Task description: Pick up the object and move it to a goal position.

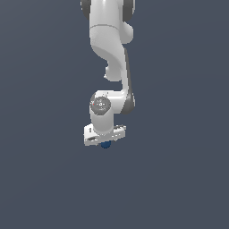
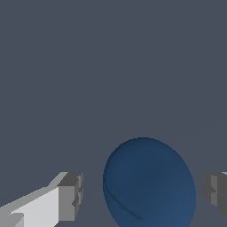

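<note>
The object is a small dark blue ball (image 1: 106, 144), smooth and plain; in the exterior view only its lower part peeks out beneath the white gripper (image 1: 105, 139). The wrist view shows the ball (image 2: 150, 184) large, sitting between the two grey fingertips (image 2: 71, 196). A gap remains on each side of it, so the gripper (image 2: 144, 193) is open around the ball without touching it. In the exterior view the fingers themselves are hidden behind the hand's body.
A plain dark grey surface (image 1: 179, 179) fills both views. The white arm (image 1: 109, 44) comes down from the top of the exterior view to the gripper. No goal marker shows.
</note>
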### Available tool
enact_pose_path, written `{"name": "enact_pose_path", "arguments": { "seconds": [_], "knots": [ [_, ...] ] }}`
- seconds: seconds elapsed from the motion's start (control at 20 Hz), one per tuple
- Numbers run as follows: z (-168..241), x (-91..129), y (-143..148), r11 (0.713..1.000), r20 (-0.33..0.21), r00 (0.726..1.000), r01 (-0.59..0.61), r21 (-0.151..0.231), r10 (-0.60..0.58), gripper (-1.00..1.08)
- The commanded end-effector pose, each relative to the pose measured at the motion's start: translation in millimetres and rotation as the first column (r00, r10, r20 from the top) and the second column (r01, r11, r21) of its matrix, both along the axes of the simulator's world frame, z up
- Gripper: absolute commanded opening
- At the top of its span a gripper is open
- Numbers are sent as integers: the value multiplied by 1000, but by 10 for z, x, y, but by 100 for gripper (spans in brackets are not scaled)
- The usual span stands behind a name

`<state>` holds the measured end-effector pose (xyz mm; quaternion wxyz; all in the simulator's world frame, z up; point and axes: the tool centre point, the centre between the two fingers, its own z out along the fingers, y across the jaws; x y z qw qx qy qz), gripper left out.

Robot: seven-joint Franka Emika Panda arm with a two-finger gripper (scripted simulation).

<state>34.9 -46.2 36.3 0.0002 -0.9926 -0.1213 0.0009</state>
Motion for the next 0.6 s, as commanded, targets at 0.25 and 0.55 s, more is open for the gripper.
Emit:
{"name": "enact_pose_path", "arguments": {
  "seconds": [0.25, 0.55],
  "knots": [
    [-53, 16, -3, 1000, 2, 1000, 0, 0, 0, -100],
    [-53, 16, -3, 1000, 2, 1000, 0, 0, 0, -100]
  ]
}}
